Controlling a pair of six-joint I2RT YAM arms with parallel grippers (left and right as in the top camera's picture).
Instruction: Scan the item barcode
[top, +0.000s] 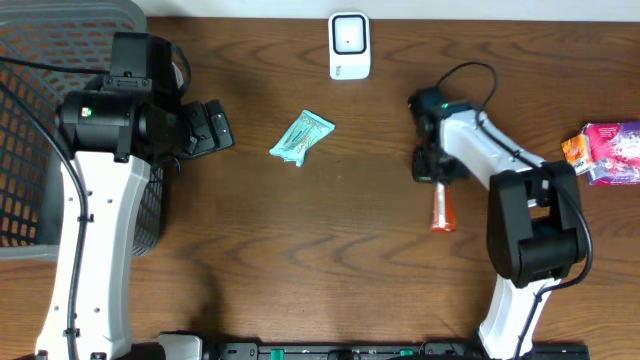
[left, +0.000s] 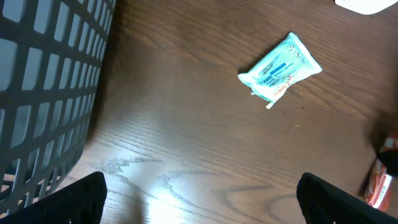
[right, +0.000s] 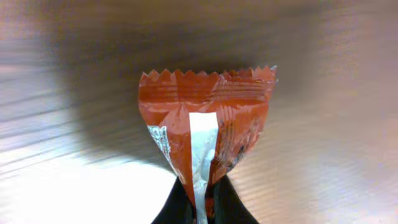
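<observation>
The orange-red packet (right: 205, 137) is clamped at its lower end by the right gripper (top: 436, 178), with its serrated edge and white back seam turned to the wrist camera. From overhead it is seen at about 4 o'clock from the table's centre. The white scanner (top: 349, 45) is placed at 12 o'clock, well apart from it. The left gripper (top: 216, 126) is held with jaws spread wide at 9 o'clock, beside the grey basket (top: 40, 60). A teal packet (top: 301, 136) is seen near the centre and a pink packet (top: 612, 150) at 3 o'clock.

Basket (top: 40, 150) far left; scanner (top: 349, 45) behind packet (top: 302, 136); sachet (top: 443, 210) left of packet.
</observation>
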